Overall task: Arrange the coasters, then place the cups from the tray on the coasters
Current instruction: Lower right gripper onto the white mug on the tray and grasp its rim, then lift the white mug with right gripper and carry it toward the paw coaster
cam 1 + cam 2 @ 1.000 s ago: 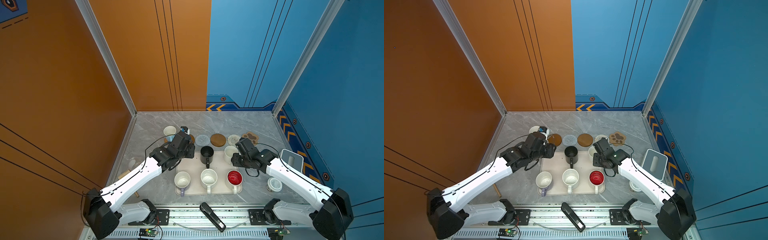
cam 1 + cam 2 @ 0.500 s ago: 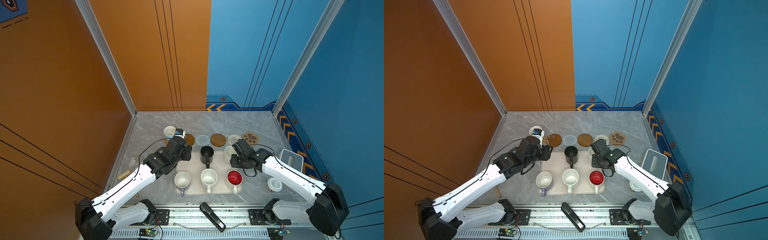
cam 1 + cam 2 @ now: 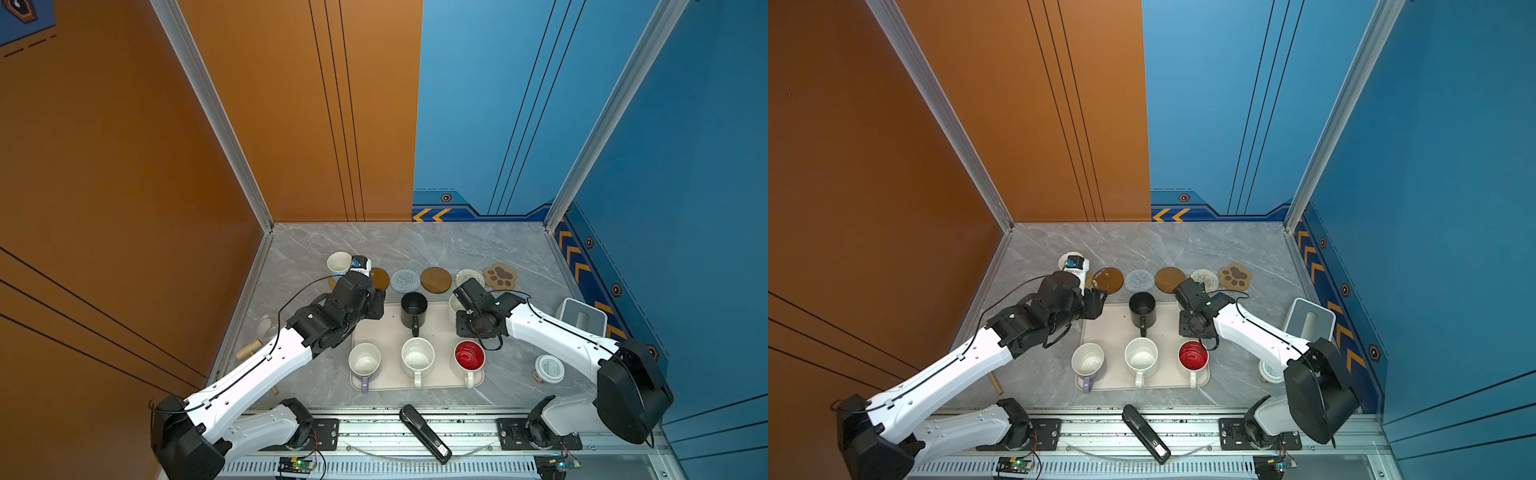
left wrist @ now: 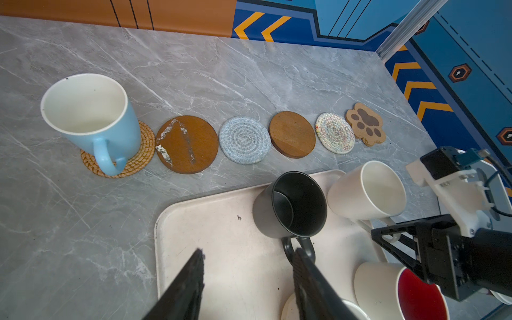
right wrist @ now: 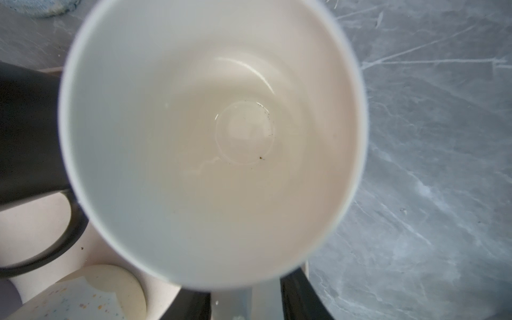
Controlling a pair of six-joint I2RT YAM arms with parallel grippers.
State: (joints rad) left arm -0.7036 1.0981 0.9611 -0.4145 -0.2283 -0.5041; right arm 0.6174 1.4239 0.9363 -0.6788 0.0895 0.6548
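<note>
Robot lab test cell, not a home or kitchen. The booth was walled by flat orange panels [image 3: 124, 166] and blue panels [image 3: 685, 166] set in aluminium frame posts [image 3: 214, 112], with orange chevron decals [image 3: 432, 215] along the base. The work surface was a grey marble-look tabletop [image 3: 415, 249]. Two white-and-black robot arms, the left arm [image 3: 257, 374] and the right arm [image 3: 561, 336], were mounted on a metal rail [image 3: 365, 432] at the front edge. A bare circuit board [image 3: 297, 463] with a green light sat below that rail.

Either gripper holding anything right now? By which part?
Left gripper: open, holds nothing. Right gripper straddles the handle of the plain white mug; firm grip cannot be told.
</note>
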